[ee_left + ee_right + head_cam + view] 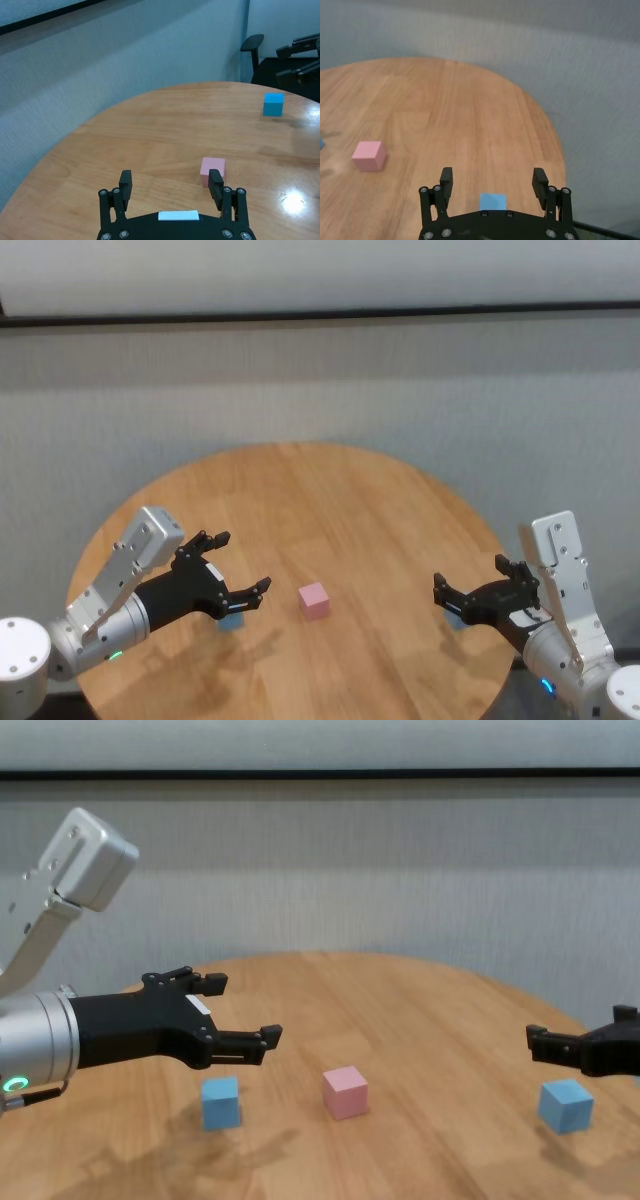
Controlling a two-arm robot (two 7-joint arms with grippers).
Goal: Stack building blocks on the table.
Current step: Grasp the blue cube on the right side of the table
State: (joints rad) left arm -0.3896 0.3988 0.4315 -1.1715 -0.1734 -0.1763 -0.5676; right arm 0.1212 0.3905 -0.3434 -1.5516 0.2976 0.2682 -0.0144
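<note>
A round light-brown wooden plank counter (330, 500) is backed by a grey wall (320, 380). Three small matte cubes are spread apart on it: a pale pink one (314, 600) mid-counter, a light blue one (221, 1102) under the left gripper (238, 565), and another light blue one (566, 1106) under the right gripper (470, 580). Both sets of fingers are spread wide, with nothing held.

Grey textured wall (400, 390) with dark rail (320, 315); black office chair (252, 50) beyond

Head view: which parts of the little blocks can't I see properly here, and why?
- Left blue block: mostly hidden beneath the open left gripper; the chest view shows it whole.
- Right blue block: only a sliver shows beneath the open right gripper.
- Pink block: fully visible.
</note>
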